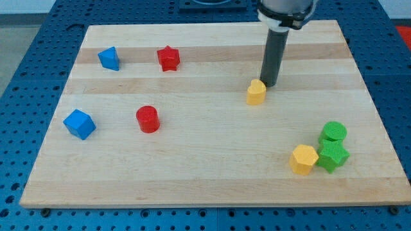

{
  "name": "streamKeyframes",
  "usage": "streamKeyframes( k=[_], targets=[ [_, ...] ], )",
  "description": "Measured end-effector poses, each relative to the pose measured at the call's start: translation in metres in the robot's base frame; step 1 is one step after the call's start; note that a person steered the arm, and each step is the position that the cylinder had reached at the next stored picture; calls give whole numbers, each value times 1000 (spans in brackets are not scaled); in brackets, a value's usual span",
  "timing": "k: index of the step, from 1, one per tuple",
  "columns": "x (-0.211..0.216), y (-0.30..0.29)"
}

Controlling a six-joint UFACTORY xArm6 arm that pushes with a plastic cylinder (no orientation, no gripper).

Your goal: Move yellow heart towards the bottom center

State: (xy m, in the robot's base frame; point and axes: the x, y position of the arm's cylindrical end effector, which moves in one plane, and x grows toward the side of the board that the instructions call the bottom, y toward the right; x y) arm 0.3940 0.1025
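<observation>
The board (212,167) is pale wood with lengthwise grain bands, on a blue perforated table (45,16). The rod is dark grey, my tip (268,85) nearly black. Yellow heart (256,92) and yellow hexagon (303,159); red star (168,58) and red cylinder (148,119); two blue blocks (109,58) (79,124); green cylinder (334,133) and green star (333,156).

No readable text, label, brand or number shows anywhere.

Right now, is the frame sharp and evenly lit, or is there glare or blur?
Camera view: sharp and evenly lit, no glare on the board; my tip and the yellow heart have crisp edges, soft shadows only; the rod's upper end is cropped at the view's top.
</observation>
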Motion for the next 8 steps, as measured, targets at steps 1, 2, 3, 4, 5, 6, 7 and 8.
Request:
streamKeyframes(
  k=[1, 2, 3, 4, 5, 6, 7, 8],
  targets=[
    [43, 0],
    [78, 6],
    [52, 6],
    [10, 6],
    [0, -9],
    [22, -14],
    [67, 1],
    [93, 10]
  ],
)
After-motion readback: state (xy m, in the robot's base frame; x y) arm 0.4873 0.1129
